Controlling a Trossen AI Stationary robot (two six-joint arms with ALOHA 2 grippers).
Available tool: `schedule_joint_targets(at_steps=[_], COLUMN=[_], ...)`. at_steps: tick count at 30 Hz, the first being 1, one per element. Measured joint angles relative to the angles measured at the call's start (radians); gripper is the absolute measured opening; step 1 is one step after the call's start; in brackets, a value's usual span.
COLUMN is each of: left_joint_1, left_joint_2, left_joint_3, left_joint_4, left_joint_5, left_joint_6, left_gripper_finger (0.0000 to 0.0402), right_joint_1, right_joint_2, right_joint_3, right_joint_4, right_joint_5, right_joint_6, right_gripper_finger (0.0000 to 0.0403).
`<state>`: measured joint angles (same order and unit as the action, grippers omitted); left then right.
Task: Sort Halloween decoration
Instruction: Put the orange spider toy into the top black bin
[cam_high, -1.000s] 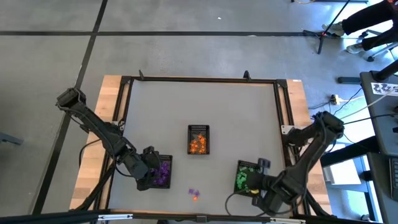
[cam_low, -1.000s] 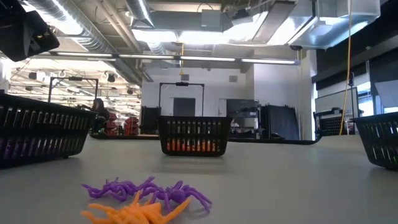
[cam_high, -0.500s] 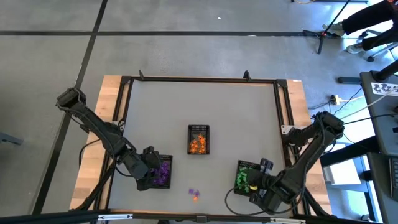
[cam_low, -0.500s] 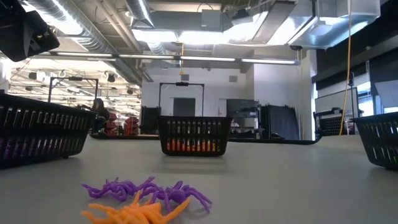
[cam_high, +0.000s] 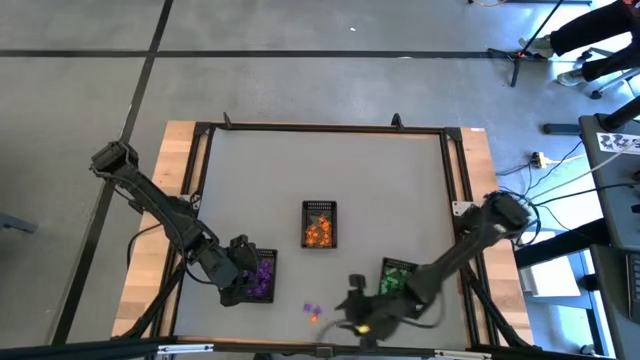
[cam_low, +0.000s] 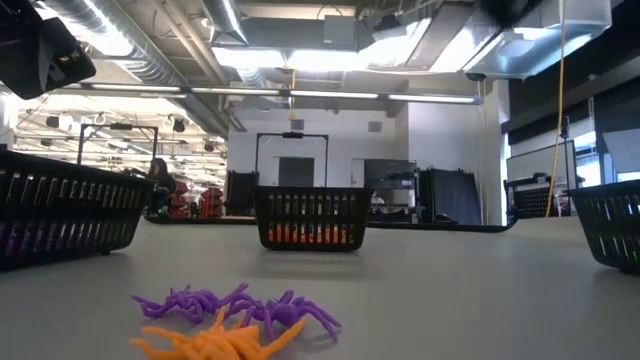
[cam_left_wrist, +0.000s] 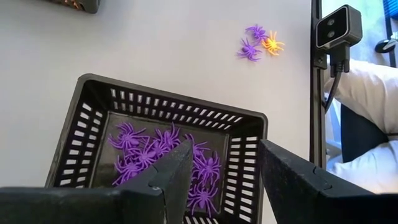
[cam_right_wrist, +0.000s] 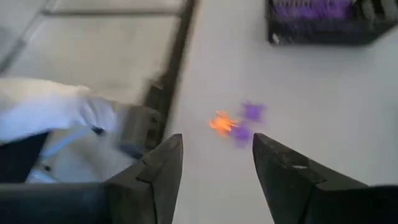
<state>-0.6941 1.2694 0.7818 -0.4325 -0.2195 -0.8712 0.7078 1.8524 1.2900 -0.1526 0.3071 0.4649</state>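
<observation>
A large industrial lab hall; exposed ceiling ducts (cam_low: 150, 40), strip lights (cam_low: 300, 58) and rows of equipment racks (cam_low: 440, 195) stretch behind the framed robot table (cam_high: 330, 165); cables (cam_high: 560, 165) trail across the concrete floor.

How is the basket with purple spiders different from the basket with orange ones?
The black mesh basket of purple spiders sits near the table's front left, under the left gripper; the black mesh basket of orange spiders stands alone mid-table. They hold different colours. Both are the same black rectangular mesh shape.
</observation>
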Motion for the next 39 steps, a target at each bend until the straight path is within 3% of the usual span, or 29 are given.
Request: schedule_joint_targets(at_steps=[4,8,21,30,39], left_joint_1=[0.000,0.000,0.000,0.000,0.000], left_joint_2=[0.000,0.000,0.000,0.000,0.000], left_joint_3=[0.000,0.000,0.000,0.000,0.000], left_joint_4=[0.002,0.009,0.009,0.007,0.008], left_joint_5=[0.000,0.000,0.000,0.000,0.000], left_joint_6=[0.000,0.000,0.000,0.000,0.000], left_gripper_finger=[0.0174,0.0174,0.0174,0.0174,0.0174], right_joint_1=[-0.059,-0.082,-0.088,-0.115,-0.114], right_joint_2=[0.089,0.175,0.350,0.382,0.385], right_joint_3=[0.033,0.116,0.418,0.423,0.422], right_joint_4=[-0.001,-0.040,-0.224,-0.240,-0.262], right_joint_5=[-0.050,-0.102,-0.120,-0.198,-0.265], right_joint_6=[-0.015,-0.151,-0.481,-0.506,-0.742], right_gripper_finger=[0.0183,0.0176,0.0172,0.0172,0.0172])
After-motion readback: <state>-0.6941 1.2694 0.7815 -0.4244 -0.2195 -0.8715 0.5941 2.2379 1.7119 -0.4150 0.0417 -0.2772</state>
